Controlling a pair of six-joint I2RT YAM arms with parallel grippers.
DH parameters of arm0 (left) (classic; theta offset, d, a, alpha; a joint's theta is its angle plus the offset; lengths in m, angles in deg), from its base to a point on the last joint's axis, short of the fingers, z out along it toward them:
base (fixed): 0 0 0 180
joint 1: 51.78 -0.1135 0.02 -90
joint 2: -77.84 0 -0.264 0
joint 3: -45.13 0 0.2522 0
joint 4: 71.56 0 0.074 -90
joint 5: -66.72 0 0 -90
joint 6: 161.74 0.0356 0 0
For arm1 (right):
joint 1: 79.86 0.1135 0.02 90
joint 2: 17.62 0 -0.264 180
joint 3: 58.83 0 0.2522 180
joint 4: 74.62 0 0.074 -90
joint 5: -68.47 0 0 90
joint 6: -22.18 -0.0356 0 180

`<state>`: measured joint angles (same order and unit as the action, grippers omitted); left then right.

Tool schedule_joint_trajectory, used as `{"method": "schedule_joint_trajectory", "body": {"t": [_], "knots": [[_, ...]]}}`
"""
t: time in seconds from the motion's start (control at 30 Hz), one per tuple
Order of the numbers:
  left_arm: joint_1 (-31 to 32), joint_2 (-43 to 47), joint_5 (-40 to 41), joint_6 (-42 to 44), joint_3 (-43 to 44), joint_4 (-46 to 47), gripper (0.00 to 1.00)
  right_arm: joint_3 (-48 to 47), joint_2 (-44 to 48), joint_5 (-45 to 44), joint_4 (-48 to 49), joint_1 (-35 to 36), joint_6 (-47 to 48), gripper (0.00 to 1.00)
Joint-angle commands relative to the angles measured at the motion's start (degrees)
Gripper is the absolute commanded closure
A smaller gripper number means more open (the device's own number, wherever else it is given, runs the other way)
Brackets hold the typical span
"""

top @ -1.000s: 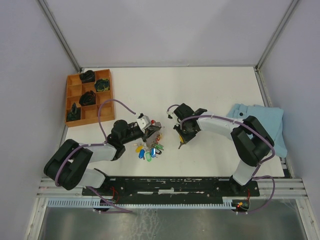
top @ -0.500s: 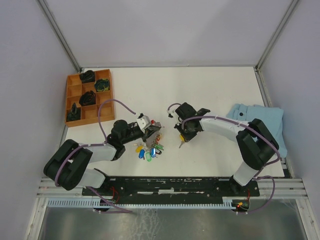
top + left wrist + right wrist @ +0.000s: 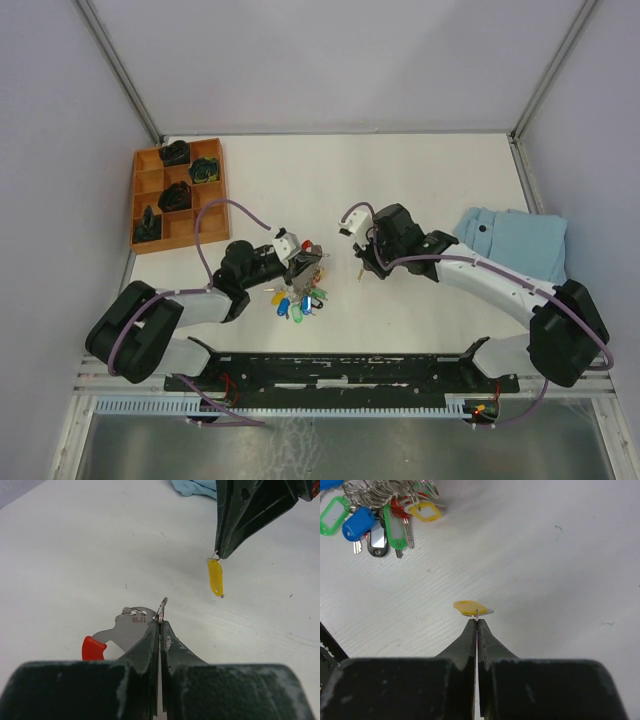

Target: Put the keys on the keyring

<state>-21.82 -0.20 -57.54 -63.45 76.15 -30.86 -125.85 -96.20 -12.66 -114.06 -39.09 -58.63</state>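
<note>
Tips of right gripper (image 3: 476,623) pressed together on the thin wire ring of a yellow-tagged key (image 3: 467,608); tag dangles below the tips. Nearby but apart, left gripper (image 3: 160,626) clamped tight on the keyring (image 3: 131,626), its grey plate and red end showing left of the fingers. Other tagged keys (image 3: 298,300) bunched on white table (image 3: 430,180) beside left gripper. Blue cloth (image 3: 520,245) far right.

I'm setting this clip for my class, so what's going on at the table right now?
Two robot arms are working on a set of keys. The left gripper is shut on the keyring, with a bunch of tagged keys lying beside it. The right gripper is shut on a yellow-tagged key, held up a short way off. It is not on the keyring yet.
</note>
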Motion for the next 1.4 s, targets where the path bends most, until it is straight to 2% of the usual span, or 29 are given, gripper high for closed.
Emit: {"method": "schedule_joint_trajectory", "body": {"t": [0.0,0.27,0.43,0.63,0.93,1.37], "knots": [[-0.3,0.9,-3.5,-0.8,-0.3,5.5,0.97,2.9,3.7,5.4,10.4,0.3,6.7,0.99],[-1.1,-0.6,-9.7,0.3,0.3,6.1,0.97,6.1,4.3,12.4,18.2,0.3,11.1,0.99],[-1.4,-0.9,-10.9,1.1,0.8,5.2,0.97,6.9,4.5,17.3,21.3,0.3,12.9,0.99],[-1.6,-1.7,-12.8,1.6,1.7,3.9,0.97,5.7,2.1,22.7,21.6,1.0,14.7,0.99],[-1.7,-3.0,-16.5,3.5,3.1,1.8,0.97,3.3,-0.6,22.3,19.3,3.4,18.1,0.99],[-1.6,-4.5,-20.7,5.9,4.5,-0.9,0.97,4.6,-0.7,17.9,22.3,3.9,18.2,0.99]]}}
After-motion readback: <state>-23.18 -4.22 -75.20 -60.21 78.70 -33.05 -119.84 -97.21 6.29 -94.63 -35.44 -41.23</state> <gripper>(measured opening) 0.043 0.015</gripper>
